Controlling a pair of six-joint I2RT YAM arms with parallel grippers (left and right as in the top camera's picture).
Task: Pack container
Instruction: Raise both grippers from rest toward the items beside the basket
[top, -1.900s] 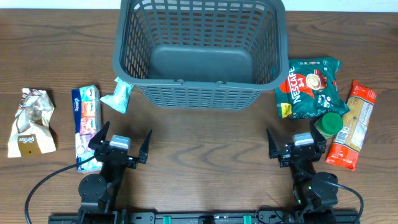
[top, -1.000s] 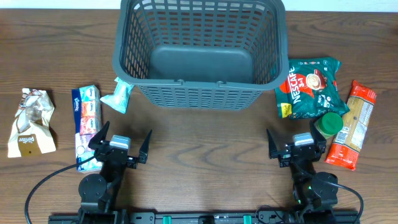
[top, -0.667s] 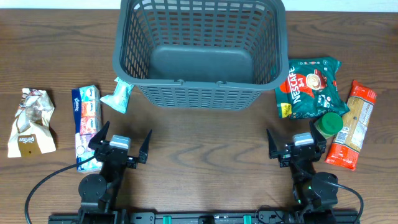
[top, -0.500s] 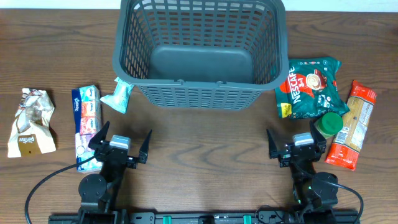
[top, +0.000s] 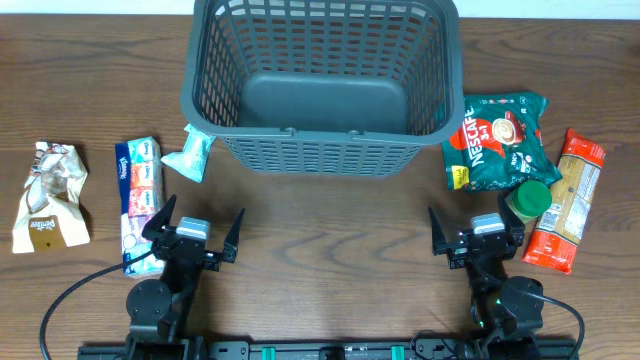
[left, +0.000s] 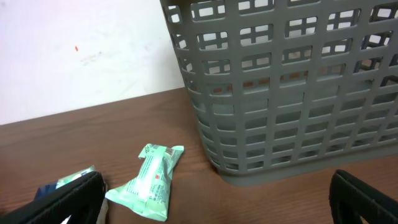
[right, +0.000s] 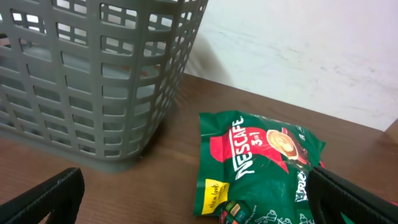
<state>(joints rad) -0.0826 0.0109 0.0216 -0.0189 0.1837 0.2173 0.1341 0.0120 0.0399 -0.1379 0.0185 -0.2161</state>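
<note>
While both arms sit at the near edge of the tabletop (top: 330, 250), the left gripper (top: 200, 216) and the right gripper (top: 474, 218) stand with jaws spread wide and nothing between them. Beyond them, at the far middle, is the container (top: 318, 152), upright, with its near wall facing the arms.

It looks like stiff moulded plastic, probably light for its bulk and likely to slide if nudged. The thick rolled rim or a lattice slot would give the surest hold, though it most likely only needs to sit where it is and receive things.

Its solid bottom shows bare; nothing has gone in yet.

A mint-green packet (top: 190, 153) lies against its left near corner, with a multicoloured pack (top: 138, 200) and a crumpled beige bag (top: 48, 195) further left. To the right lie a Nescafé bag (top: 498, 140), a green-lidded jar (top: 528, 200) and an orange packet (top: 567, 200).
</note>
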